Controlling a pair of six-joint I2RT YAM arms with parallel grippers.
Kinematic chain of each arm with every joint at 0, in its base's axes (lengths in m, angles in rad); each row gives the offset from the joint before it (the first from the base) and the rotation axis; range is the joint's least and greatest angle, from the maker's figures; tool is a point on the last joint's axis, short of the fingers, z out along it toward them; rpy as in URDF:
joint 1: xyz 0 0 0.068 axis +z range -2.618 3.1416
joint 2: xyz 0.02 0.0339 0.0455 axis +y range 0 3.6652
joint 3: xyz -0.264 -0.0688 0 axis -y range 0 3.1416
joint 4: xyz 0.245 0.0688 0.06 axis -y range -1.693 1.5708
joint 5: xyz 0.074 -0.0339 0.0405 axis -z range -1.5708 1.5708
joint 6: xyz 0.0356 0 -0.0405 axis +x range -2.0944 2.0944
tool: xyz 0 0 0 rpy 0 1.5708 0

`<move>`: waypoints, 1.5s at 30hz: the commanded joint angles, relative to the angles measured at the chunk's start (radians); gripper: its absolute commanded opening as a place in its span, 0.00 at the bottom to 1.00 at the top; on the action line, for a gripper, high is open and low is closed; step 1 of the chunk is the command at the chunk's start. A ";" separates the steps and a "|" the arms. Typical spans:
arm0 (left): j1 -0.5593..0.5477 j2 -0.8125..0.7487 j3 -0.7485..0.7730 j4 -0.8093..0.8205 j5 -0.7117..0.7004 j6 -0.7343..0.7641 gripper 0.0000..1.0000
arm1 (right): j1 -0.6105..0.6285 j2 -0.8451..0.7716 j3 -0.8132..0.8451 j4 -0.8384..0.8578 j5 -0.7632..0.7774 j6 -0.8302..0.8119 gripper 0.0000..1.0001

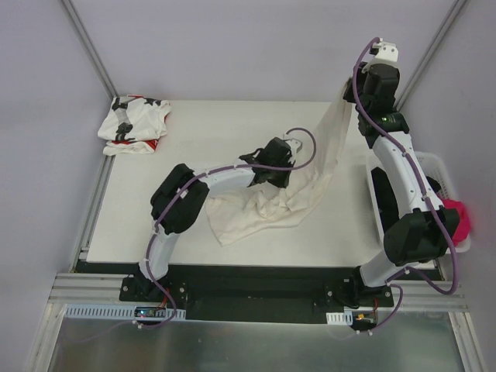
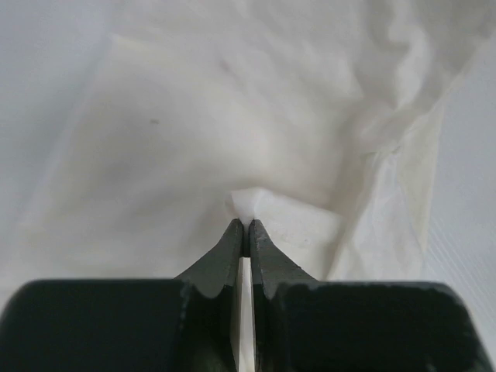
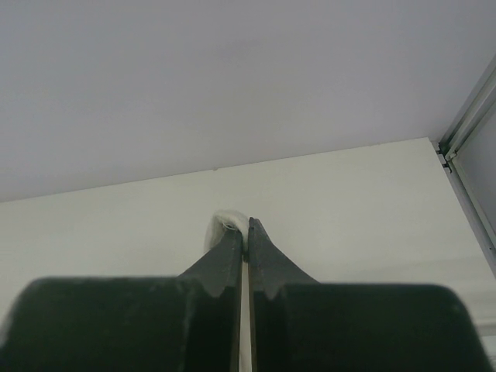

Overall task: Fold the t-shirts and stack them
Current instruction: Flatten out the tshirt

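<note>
The plain cream-white t-shirt (image 1: 263, 213) lies crumpled at mid-table, and one strip of it rises to the far right. My left gripper (image 1: 288, 152) is shut on a pinch of this cloth (image 2: 249, 203), its jaws pressed together over the fabric. High at the far right, my right gripper (image 1: 358, 76) is shut on the raised end of the same shirt; a small tuft of cloth (image 3: 226, 223) shows at its tips. The star-print t-shirt (image 1: 135, 124) lies folded in the far left corner.
A white plastic basket (image 1: 434, 167) stands on the table at its right edge, behind the right arm, with a pink cloth (image 1: 457, 218) at its near end. The table's back edge meets the grey wall (image 3: 232, 77).
</note>
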 commanded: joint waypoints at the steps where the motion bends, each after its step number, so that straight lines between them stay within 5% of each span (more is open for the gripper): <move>1: 0.120 -0.197 0.113 -0.030 -0.065 0.068 0.00 | -0.012 -0.075 0.003 0.045 0.011 -0.010 0.01; 5: 0.211 -0.283 0.249 -0.098 -0.214 0.201 0.00 | -0.009 -0.093 0.008 0.029 0.017 -0.021 0.01; 12: 0.326 -0.324 0.577 -0.219 -0.257 0.318 0.00 | -0.009 -0.127 -0.015 0.024 0.004 -0.008 0.01; 31: 0.386 -0.410 0.719 -0.224 -0.317 0.445 0.00 | 0.114 -0.201 0.097 -0.007 0.097 -0.223 0.01; 45: 0.386 -0.680 0.663 -0.161 -0.260 0.500 0.00 | 0.220 -0.362 0.028 0.209 0.129 -0.401 0.01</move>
